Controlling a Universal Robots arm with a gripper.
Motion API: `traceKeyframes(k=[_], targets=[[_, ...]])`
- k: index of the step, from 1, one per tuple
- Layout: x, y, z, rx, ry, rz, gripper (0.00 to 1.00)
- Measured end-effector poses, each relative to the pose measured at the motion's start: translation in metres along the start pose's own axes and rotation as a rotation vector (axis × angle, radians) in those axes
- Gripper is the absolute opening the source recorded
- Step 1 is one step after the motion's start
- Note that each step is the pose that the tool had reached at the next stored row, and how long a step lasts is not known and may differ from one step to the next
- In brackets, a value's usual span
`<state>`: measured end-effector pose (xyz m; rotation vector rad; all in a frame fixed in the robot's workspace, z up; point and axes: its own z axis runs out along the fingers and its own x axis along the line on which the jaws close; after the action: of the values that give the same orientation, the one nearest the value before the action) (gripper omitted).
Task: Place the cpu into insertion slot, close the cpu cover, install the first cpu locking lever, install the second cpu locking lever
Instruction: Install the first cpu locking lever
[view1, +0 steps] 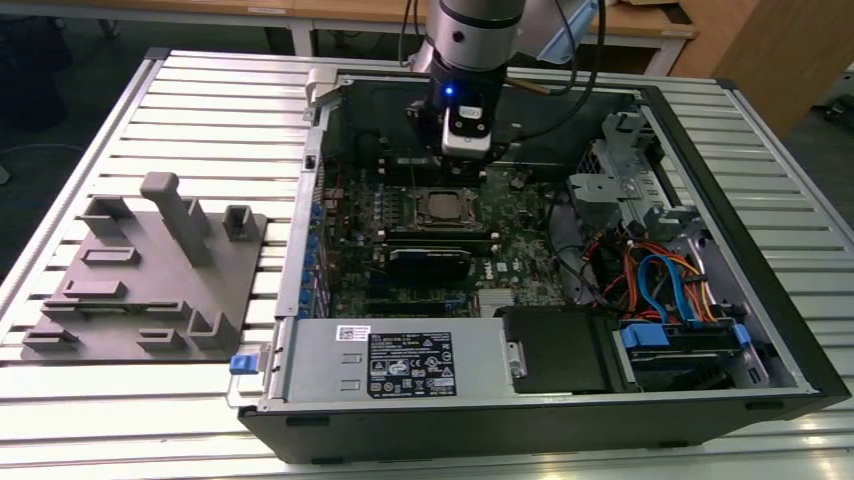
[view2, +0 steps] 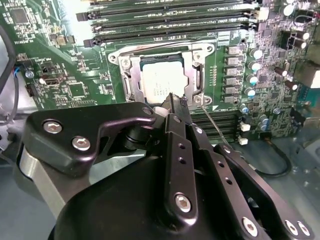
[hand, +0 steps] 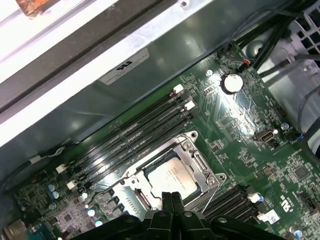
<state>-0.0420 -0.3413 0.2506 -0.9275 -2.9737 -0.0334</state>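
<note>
At the exterior view's upper centre, the gripper (view1: 467, 155), jaws pinched narrow and seemingly empty, hangs just above the cpu (view1: 443, 207) seated in the insertion slot (view1: 414, 210).

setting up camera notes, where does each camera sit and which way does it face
Exterior view: off the arm, high up, looking down into the open computer case; shows the arm and the gripper.
First wrist view: on the arm, looking past the shut gripper at the cpu.
Second wrist view: on the arm, looking over the gripper's body and tips at the cpu.
Shared: all three views show the gripper and the cpu.
</note>
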Motion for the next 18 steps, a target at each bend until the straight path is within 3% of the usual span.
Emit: traceKeyframes(k=[8,18], targets=[[0.0,0.0,0.0,-0.0016,-0.0012,-0.072,0.11],[0.0,0.0,0.0,-0.002,-0.0021,-0.078,0.11]])
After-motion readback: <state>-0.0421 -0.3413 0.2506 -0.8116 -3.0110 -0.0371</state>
